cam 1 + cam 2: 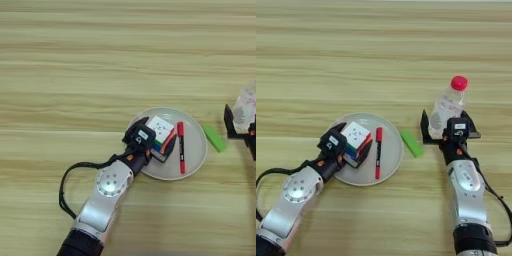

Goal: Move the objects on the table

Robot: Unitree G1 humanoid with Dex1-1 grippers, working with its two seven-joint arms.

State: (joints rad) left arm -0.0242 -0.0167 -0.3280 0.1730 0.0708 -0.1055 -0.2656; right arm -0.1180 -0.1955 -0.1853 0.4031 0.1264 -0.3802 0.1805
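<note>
Two grippers are at work over the light-wood worktop (381,45). The left gripper (351,142) reaches in from the lower left and sits over the near-left part of a round pale plate (391,135). Its jaws stand either side of the puzzle cube (356,137), one black finger at the cube's upper left and the other along its lower right, and they seem to be closed on it, though whether the cube rests on the plate or is lifted just clear cannot be told. The cube shows its white face upward, tilted, with coloured squares down its near side.

On the same plate, just right of the cube, lies a red marker (377,152), pointing away from the robot. A green block (412,144) lies on the worktop just beside the plate's right rim.

Right of that, the right gripper (448,131) comes up from the lower edge. Its jaws are spread wide, one finger on each side of the clear bottle (446,107), which stands roughly upright with its red cap (459,83) on top. Contact between fingers and bottle is not clear.
</note>
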